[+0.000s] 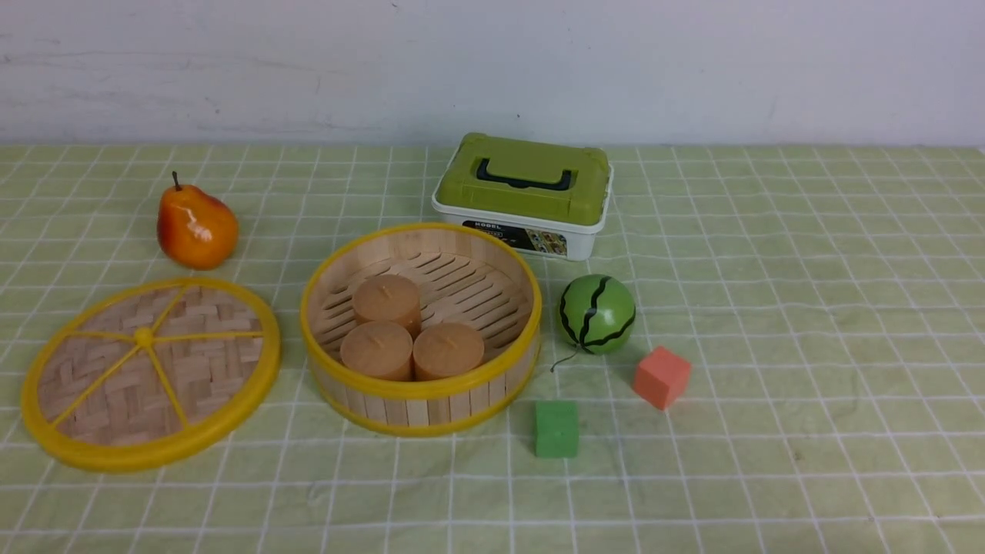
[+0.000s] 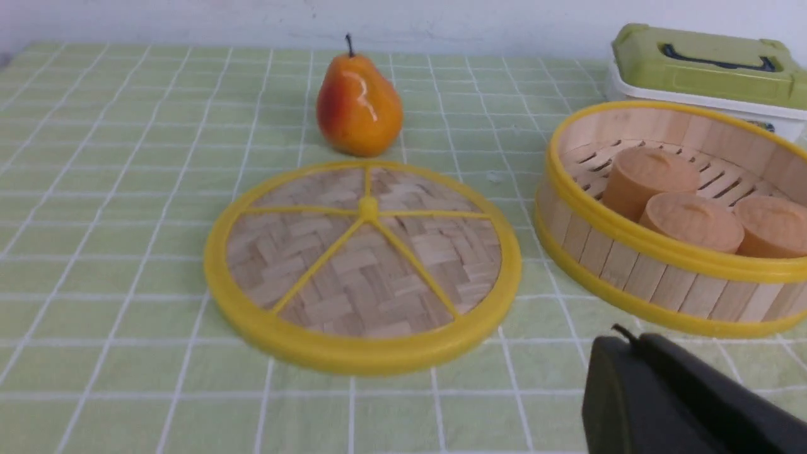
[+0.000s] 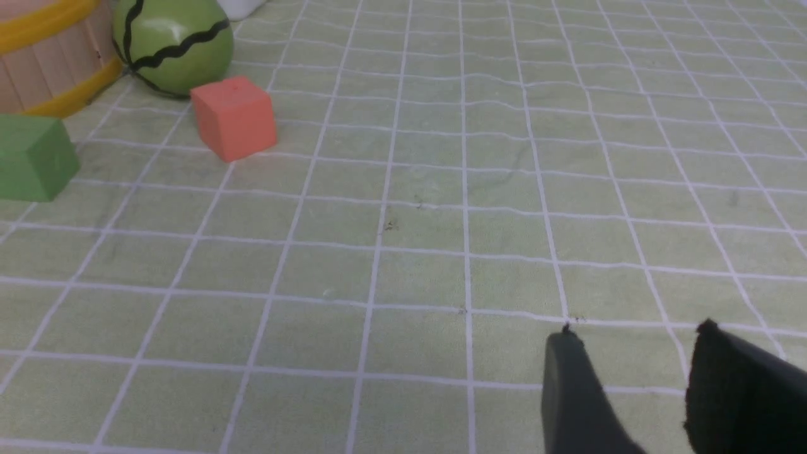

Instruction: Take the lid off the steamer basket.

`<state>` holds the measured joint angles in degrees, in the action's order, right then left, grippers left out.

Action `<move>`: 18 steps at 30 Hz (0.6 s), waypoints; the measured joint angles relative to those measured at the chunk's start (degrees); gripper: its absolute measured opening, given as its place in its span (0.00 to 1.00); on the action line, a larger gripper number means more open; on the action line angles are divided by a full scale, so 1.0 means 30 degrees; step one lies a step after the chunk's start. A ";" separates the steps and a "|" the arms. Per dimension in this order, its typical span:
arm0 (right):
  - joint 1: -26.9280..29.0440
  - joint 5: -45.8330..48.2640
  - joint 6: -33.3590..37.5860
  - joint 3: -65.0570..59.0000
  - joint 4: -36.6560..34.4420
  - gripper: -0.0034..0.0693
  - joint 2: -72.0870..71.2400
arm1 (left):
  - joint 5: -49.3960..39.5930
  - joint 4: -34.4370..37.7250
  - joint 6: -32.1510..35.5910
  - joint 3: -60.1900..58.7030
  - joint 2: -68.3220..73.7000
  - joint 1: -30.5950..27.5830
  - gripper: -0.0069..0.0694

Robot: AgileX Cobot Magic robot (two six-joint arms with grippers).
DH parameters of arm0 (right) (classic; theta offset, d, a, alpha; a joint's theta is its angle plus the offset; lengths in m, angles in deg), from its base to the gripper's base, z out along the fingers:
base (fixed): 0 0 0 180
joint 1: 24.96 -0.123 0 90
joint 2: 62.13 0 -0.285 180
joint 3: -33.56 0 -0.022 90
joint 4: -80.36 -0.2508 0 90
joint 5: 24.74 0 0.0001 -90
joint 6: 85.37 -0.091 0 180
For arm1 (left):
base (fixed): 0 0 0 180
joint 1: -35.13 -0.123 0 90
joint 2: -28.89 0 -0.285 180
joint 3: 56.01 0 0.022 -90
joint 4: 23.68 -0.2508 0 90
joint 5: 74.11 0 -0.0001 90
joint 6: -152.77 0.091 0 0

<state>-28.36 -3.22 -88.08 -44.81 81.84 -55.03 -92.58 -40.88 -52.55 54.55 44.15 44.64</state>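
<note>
The lid (image 1: 150,372), a flat woven bamboo disc with a yellow rim and spokes, lies flat on the cloth to the left of the steamer basket (image 1: 421,396); it also shows in the left wrist view (image 2: 362,265). The basket (image 2: 630,271) is uncovered and holds three tan cylinders (image 1: 412,331). Neither gripper shows in the front view. My left gripper (image 2: 621,340) is shut and empty, well above the cloth in front of the gap between lid and basket. My right gripper (image 3: 633,331) is open and empty over bare cloth, well to the right of the basket (image 3: 44,57).
An orange pear (image 1: 196,225) sits behind the lid. A white box with a green lid (image 1: 525,194) stands behind the basket. A toy watermelon (image 1: 596,314), a red cube (image 1: 661,376) and a green cube (image 1: 556,428) lie to the basket's right.
</note>
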 joint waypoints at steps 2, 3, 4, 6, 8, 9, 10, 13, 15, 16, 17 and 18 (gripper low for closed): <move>0.0000 0.0000 0.0000 0.0000 0.0000 0.38 0.0000 | -0.0032 0.0481 -0.0067 -0.0678 -0.0886 -0.0497 0.07; 0.0000 0.0000 0.0000 0.0000 0.0000 0.38 0.0000 | -0.0040 0.1362 0.0144 -0.1802 -0.1944 -0.1217 0.07; 0.0000 0.0000 0.0000 0.0000 0.0000 0.38 0.0000 | -0.0022 0.1950 0.0547 -0.2354 -0.2367 -0.1563 0.07; 0.0000 0.0000 0.0000 0.0000 0.0000 0.38 0.0000 | -0.0260 0.3404 0.1934 -0.2989 -0.2633 -0.2057 0.07; 0.0000 0.0000 0.0000 0.0000 0.0000 0.38 0.0000 | -0.0605 0.4100 0.3088 -0.3052 -0.2695 -0.2210 0.07; 0.0000 0.0000 0.0000 0.0000 0.0000 0.38 0.0000 | -0.1054 0.5017 0.4728 -0.3119 -0.2696 -0.2294 0.07; 0.0000 0.0000 0.0000 0.0000 0.0000 0.38 0.0000 | -0.1162 0.5488 0.5899 -0.3155 -0.2696 -0.2316 0.07; 0.0000 0.0000 0.0000 0.0000 0.0000 0.38 0.0000 | -0.1180 0.6206 0.7608 -0.3151 -0.2696 -0.2339 0.07; 0.0000 0.0000 0.0000 0.0000 0.0000 0.38 0.0000 | -0.1181 0.6426 0.8101 -0.3151 -0.2696 -0.2339 0.07; 0.0000 0.0000 0.0000 0.0000 0.0000 0.38 0.0000 | -0.1181 0.6490 0.8255 -0.3151 -0.2696 -0.2339 0.07; 0.0000 0.0000 0.0000 0.0000 0.0000 0.38 0.0000 | -0.1181 0.6490 0.8257 -0.3151 -0.2696 -0.2339 0.07; 0.0000 0.0000 0.0000 0.0000 0.0000 0.38 0.0000 | -0.1181 0.6551 0.8440 -0.3151 -0.2696 -0.2339 0.07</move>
<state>-28.36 -3.22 -88.08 -44.81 81.84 -55.03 -96.13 -21.22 -27.23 45.10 36.06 37.62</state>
